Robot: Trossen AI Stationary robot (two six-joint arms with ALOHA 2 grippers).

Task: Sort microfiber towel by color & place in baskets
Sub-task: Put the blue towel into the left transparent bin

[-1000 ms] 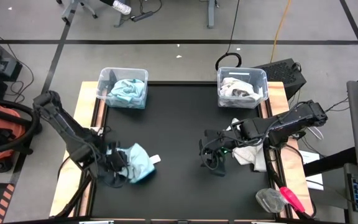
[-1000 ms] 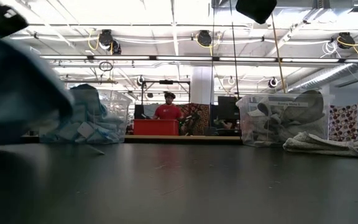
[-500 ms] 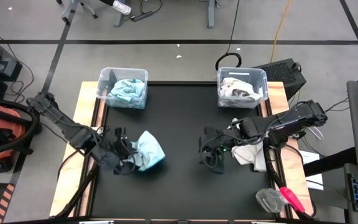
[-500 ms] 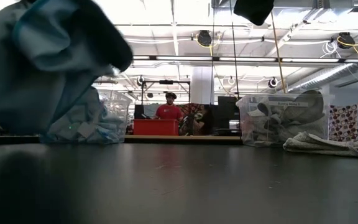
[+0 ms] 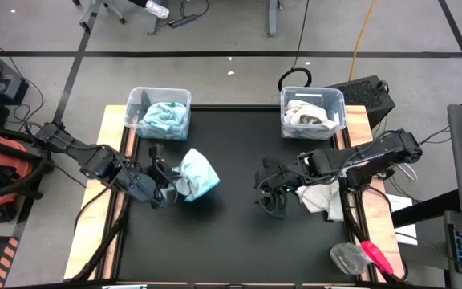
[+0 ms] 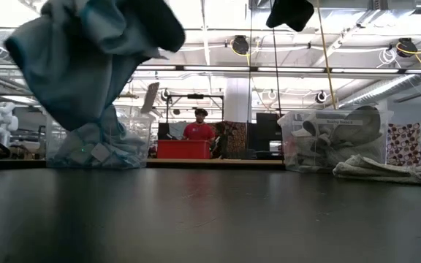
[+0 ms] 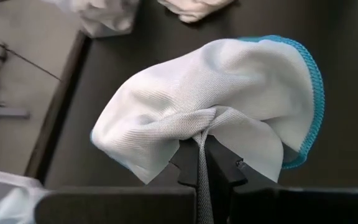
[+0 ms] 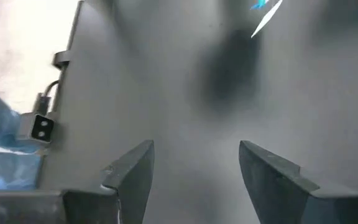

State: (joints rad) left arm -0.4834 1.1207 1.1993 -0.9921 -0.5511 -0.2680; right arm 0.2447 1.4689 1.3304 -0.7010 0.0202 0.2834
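Pinching the blue towel (image 5: 196, 176), the left fingers (image 7: 199, 163) should clear the far-left basket (image 5: 139, 100) rim before releasing; right fingers (image 8: 132, 171) wait spread.

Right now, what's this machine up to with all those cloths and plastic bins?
It is sorting towels by color. The left tool is clamped on a light blue towel, held up off the black table, not far from the left basket, which already holds blue cloth. The right tool hangs open and empty over the table, beside a pale towel. The right basket holds pale towels.
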